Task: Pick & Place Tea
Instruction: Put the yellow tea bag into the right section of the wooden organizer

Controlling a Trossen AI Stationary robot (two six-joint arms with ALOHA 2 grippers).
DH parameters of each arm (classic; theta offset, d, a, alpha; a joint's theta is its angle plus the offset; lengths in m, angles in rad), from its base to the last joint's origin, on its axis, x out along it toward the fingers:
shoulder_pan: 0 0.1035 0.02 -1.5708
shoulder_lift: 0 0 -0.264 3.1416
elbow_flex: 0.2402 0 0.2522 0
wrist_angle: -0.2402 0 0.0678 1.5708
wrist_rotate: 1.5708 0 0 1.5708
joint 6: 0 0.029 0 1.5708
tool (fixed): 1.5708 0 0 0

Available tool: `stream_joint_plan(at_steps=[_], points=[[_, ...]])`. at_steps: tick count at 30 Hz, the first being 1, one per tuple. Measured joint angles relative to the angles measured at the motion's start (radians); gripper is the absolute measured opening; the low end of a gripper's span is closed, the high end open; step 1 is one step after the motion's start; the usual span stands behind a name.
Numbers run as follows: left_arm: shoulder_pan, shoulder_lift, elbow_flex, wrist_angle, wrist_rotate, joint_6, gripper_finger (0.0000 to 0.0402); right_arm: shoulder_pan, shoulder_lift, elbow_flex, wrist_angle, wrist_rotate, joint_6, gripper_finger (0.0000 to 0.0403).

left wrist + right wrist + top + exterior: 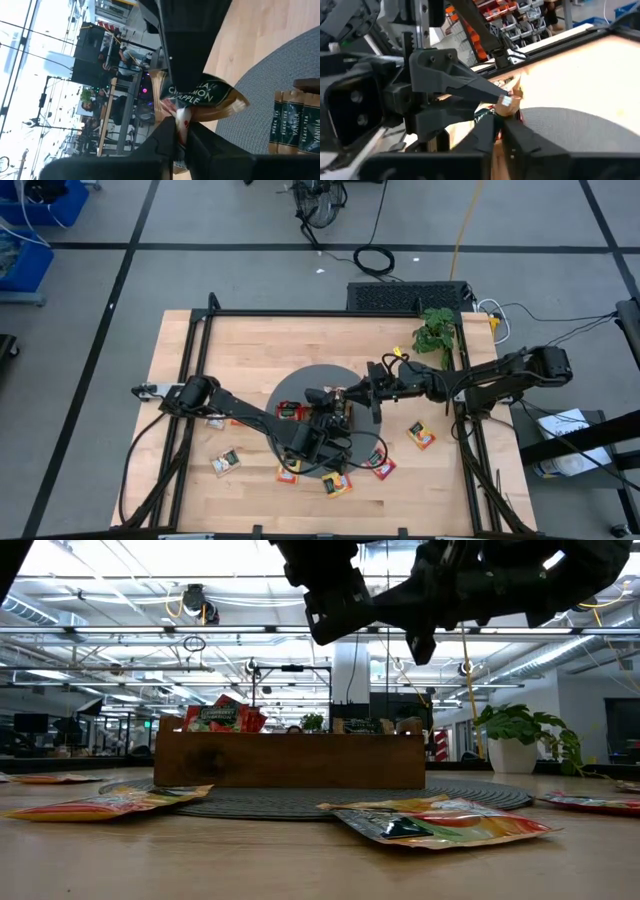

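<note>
A tea packet [200,97] with dark green print and a brownish edge hangs in the air over the wooden tray [290,760]. Both grippers are shut on it. My left gripper [340,402] comes in from the table's left and my right gripper [362,393] from its right, meeting over the round grey mat [290,385]. Other tea packets stand upright in the tray [220,718]. Several more lie flat on the table near the front [227,461] [337,484] [421,436]. My left gripper pinches the packet between its two fingers at the pale, red-marked end [182,117]. The printed part sticks out beyond the fingertips, clear of the tray and mat. My right gripper pinches the same packet [487,117] between its two fingers, roughly level from the table's right side, tip to tip with the left fingers [485,90]. Its own fingers hide the exact spot.
A potted plant [435,332] stands at the table's far right. In the tray, dark packets [295,125] stand in a row. Loose packets lie in front of the mat [440,822] and at the near left [110,802]. Black frame rails run along both table sides.
</note>
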Motion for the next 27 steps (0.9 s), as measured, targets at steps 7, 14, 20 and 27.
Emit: stream_joint_plan(at_steps=[7,14,20,27], points=[[0.001,-0.001,0.0,0.0,0.031,-0.129,0.0044,0.005,0.0,0.0,0.005,-0.002,-0.04,0.0002],[0.029,-0.043,0.0,-0.016,0.179,-0.242,0.0198,0.006,0.0,0.0,0.008,-0.002,-0.045,0.0],[0.026,-0.088,0.0,-0.029,0.336,-0.207,0.0325,0.007,0.0,0.0,0.002,-0.002,-0.054,0.0],[-0.056,-0.201,-0.045,-0.071,0.169,-0.284,0.0387,0.007,-0.022,0.001,-0.034,0.002,-0.092,0.0]])
